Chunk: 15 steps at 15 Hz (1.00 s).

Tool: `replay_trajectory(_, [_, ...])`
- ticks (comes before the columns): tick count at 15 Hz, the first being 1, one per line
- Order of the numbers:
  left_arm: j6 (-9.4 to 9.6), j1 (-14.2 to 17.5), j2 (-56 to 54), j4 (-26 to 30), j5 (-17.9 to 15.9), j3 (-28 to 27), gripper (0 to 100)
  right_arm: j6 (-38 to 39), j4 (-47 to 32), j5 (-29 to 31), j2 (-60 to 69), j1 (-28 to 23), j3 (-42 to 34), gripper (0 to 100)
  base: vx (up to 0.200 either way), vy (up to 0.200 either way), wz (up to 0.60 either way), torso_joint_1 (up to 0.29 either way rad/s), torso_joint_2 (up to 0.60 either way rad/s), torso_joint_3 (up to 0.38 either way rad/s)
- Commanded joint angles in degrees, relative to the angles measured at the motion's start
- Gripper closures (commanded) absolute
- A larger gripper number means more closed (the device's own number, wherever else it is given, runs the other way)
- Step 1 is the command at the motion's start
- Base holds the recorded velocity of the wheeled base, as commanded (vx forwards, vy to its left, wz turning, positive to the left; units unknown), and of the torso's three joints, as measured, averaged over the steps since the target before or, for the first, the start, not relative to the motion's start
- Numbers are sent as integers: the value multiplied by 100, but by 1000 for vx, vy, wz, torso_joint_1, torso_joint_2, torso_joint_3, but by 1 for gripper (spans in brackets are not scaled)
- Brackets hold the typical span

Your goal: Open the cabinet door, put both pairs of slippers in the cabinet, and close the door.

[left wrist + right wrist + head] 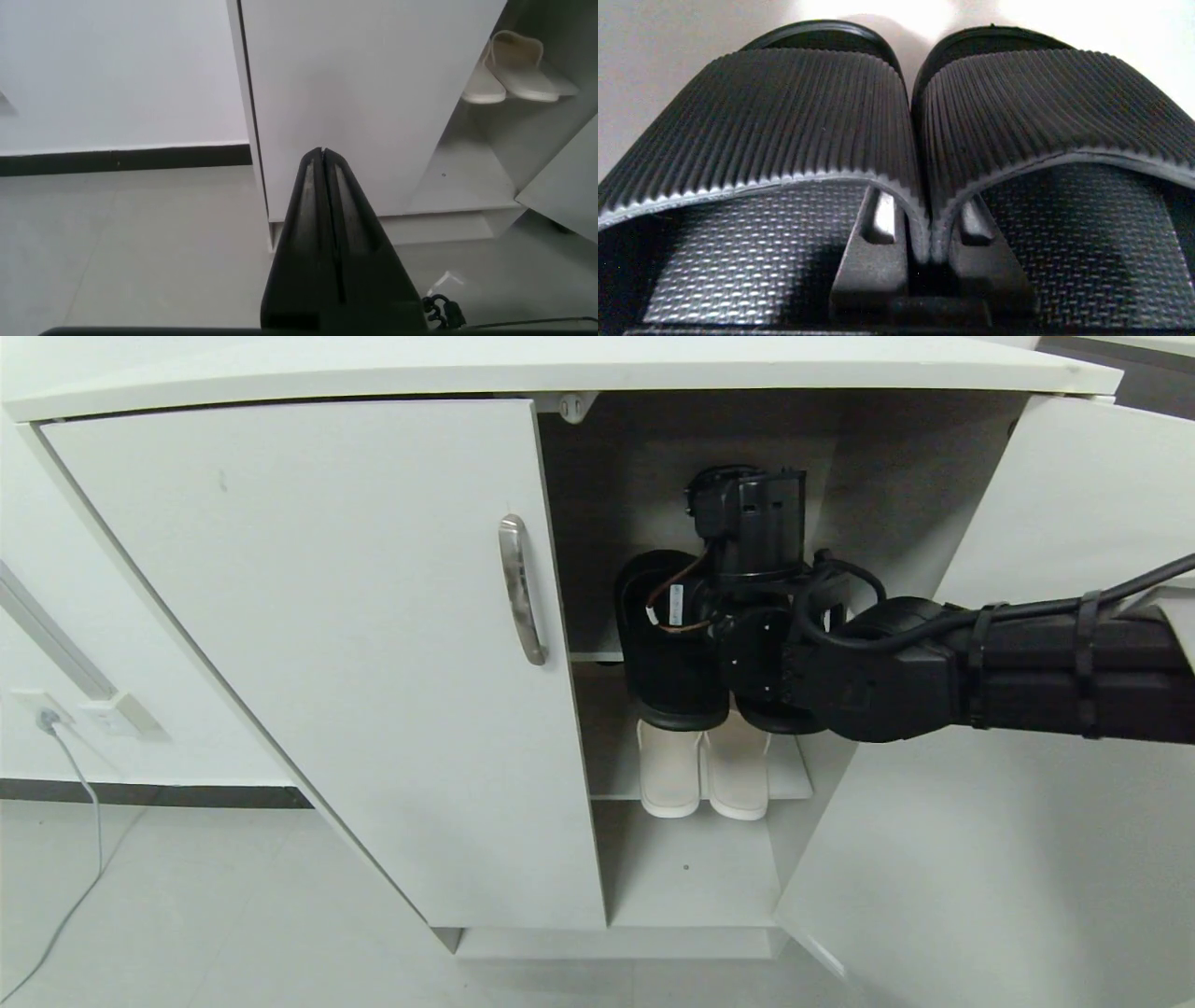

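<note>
The white cabinet's left door [327, 644] is closed and its right door [1046, 551] is swung open. Inside the open half, my right arm holds the pair of black slippers [667, 653] at the upper shelf [596, 656], heels hanging past its front edge. My right gripper [924, 245] is shut on the black slippers [785, 121], pinching the two inner strap edges together. A pair of white slippers [705, 775] lies side by side on the shelf below, also visible as white slippers [514, 79]. My left gripper [322, 161] is shut on nothing, low over the floor before the closed door.
The closed door carries a metal handle [521, 590] near its inner edge. The bottom compartment [686, 868] lies under the white slippers. A wall socket with a grey cable [47, 719] sits at the far left above the tiled floor [187, 915].
</note>
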<state>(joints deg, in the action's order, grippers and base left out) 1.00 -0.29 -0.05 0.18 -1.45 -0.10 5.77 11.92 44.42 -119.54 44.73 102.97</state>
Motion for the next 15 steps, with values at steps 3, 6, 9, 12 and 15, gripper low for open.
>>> replay_trajectory(3, [-3,-6,5,-1,4,1,100,-58,-252,-100,-386,-298,663,100,0,0,0,0,0,0])
replay_trajectory(6, [-3,3,5,-1,4,1,100,-58,-753,-250,-403,-395,1162,100,0,0,0,0,0,0])
replay_trajectory(9, [-3,3,5,-1,4,1,100,-58,-1008,-443,-474,-526,1162,100,0,0,0,0,0,0])
replay_trajectory(12, [-3,3,5,-1,-4,1,100,-49,-981,-452,-544,-562,1162,100,0,0,0,0,0,0])
replay_trajectory(15, [-3,3,5,-1,-4,1,100,-49,-929,-452,-535,-562,1162,100,0,0,0,0,0,0])
